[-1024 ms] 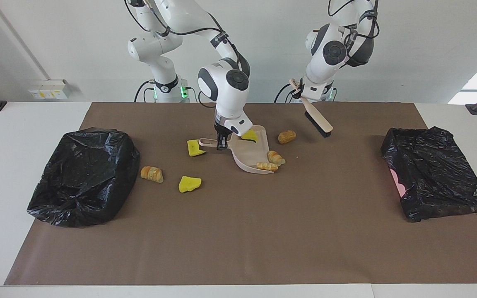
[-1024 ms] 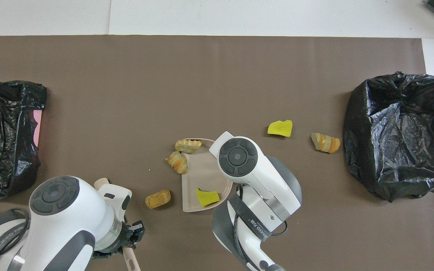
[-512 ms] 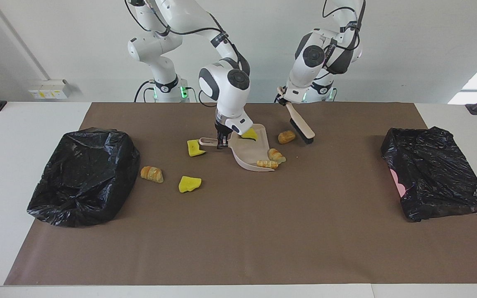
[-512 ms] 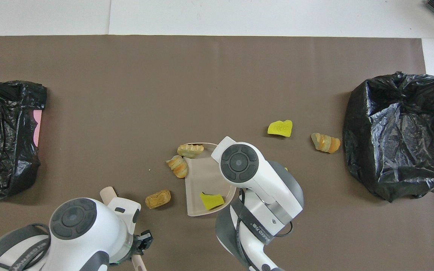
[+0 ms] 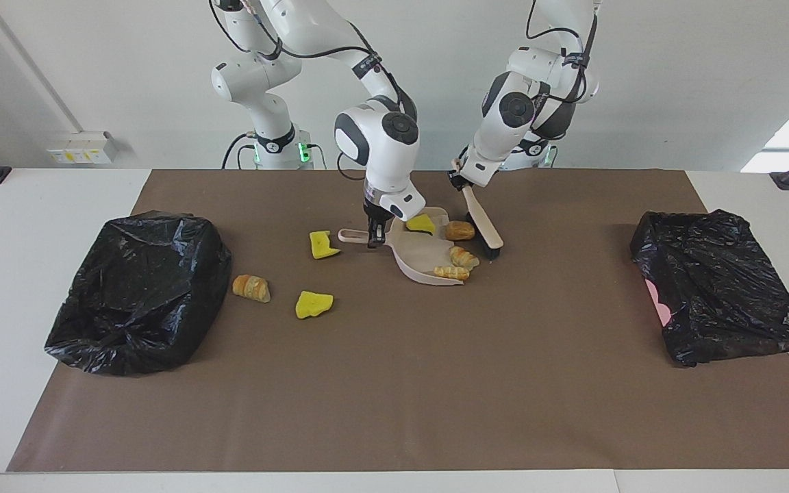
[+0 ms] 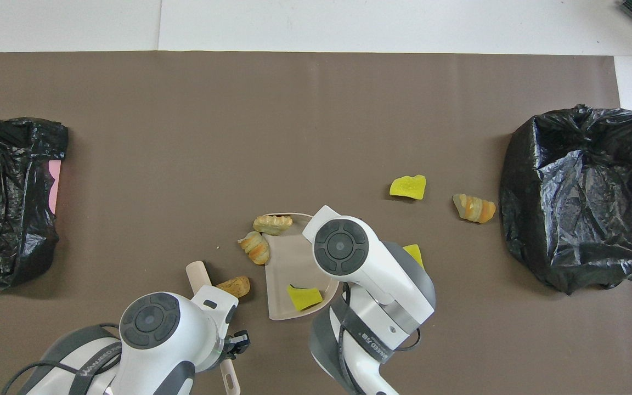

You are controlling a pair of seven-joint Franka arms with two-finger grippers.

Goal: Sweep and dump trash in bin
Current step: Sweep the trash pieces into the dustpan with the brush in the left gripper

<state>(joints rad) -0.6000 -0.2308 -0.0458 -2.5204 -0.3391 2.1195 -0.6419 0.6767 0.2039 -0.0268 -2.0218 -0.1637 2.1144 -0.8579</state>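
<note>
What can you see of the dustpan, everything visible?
The dustpan is pale pink, looks like plastic, with a flat tray, raised rim and a looped handle. It lies on the brown mat near mid-table, its handle pointing toward the right arm's end. The right gripper is shut on that handle. A yellow chunk lies in the tray, and two bread-like lumps sit at its open lip.

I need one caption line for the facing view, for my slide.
Right gripper holds the dustpan while left gripper brushes trash into it.
</note>
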